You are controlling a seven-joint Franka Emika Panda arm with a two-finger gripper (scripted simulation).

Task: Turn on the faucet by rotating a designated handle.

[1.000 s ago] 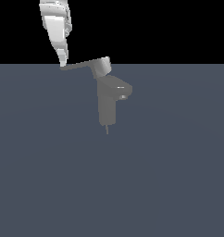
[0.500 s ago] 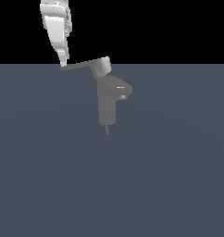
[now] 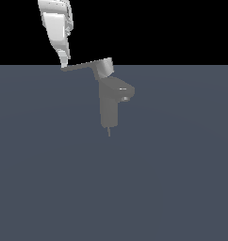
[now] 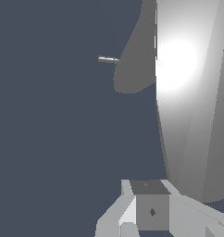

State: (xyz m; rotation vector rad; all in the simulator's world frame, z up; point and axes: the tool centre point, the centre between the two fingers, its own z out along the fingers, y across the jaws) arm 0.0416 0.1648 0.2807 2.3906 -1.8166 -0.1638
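Observation:
The grey faucet (image 3: 109,110) stands upright in the exterior view, its stubby spout (image 3: 125,92) pointing to that view's right. On top sits a short cylindrical cap (image 3: 104,67). From the cap the long flat handle (image 3: 80,66) reaches toward the exterior view's left. My white gripper (image 3: 64,63) comes down from above, its narrow tip touching the handle's far end; its fingers look shut with nothing between them. In the wrist view the handle (image 4: 188,92) fills the right side of the frame as a bright grey slab beside my gripper (image 4: 151,210), with the darker faucet (image 4: 134,60) beyond it.
A flat dark blue-grey floor (image 3: 50,179) spreads around the faucet. A thin pin (image 3: 109,132) sticks out beneath the faucet body, and it also shows as a thin pin (image 4: 108,59) in the wrist view. The background above the floor is black.

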